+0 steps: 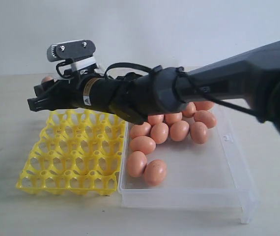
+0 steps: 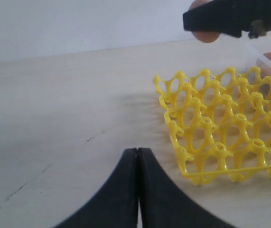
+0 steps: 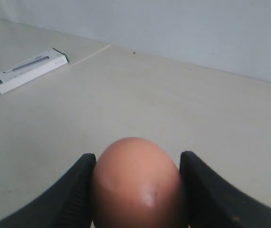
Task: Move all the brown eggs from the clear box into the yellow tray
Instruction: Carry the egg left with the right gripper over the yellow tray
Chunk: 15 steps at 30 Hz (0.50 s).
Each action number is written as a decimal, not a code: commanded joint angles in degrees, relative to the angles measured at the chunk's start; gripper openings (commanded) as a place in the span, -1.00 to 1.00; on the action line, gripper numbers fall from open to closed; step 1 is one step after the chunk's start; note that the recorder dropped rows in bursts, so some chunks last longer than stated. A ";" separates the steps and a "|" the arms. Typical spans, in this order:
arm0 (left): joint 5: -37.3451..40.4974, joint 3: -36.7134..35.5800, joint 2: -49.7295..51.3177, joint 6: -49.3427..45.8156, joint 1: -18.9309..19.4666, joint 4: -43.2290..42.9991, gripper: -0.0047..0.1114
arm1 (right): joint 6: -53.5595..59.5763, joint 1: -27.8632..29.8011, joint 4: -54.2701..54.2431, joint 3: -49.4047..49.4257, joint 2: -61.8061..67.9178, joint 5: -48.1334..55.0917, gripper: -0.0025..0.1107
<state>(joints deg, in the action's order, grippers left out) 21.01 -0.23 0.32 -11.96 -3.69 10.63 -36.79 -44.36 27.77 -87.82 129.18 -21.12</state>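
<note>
My right gripper (image 1: 38, 98) reaches across from the right and is shut on one brown egg (image 3: 138, 185), held in the air over the far left part of the yellow tray (image 1: 66, 186). The held egg (image 1: 46, 79) peeks out behind the fingers. The tray cups that show are empty. Several more brown eggs (image 1: 159, 132) lie loose in the clear box (image 1: 204, 189), right of the tray. My left gripper (image 2: 138, 151) is shut on nothing, high over the bare table beside the tray's edge (image 2: 221, 172).
A flat white case (image 3: 31, 70) lies on the table beyond the held egg. The right arm (image 1: 218, 81) spans the scene above the box and tray. A pale wall stands behind the table.
</note>
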 commanded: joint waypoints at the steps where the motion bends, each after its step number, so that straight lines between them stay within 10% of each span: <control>1: -0.56 0.23 -0.32 0.10 -0.25 0.06 -0.92 | -1.20 -0.02 1.96 -6.11 5.01 2.74 -0.96; 15: -0.56 0.23 -0.32 0.10 -0.25 0.06 -0.92 | -3.16 -0.02 1.96 -14.42 13.97 2.83 -0.96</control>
<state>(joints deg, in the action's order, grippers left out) 21.01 -0.23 0.32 -11.96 -3.69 10.63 -39.17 -44.36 29.46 -101.05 142.27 -17.54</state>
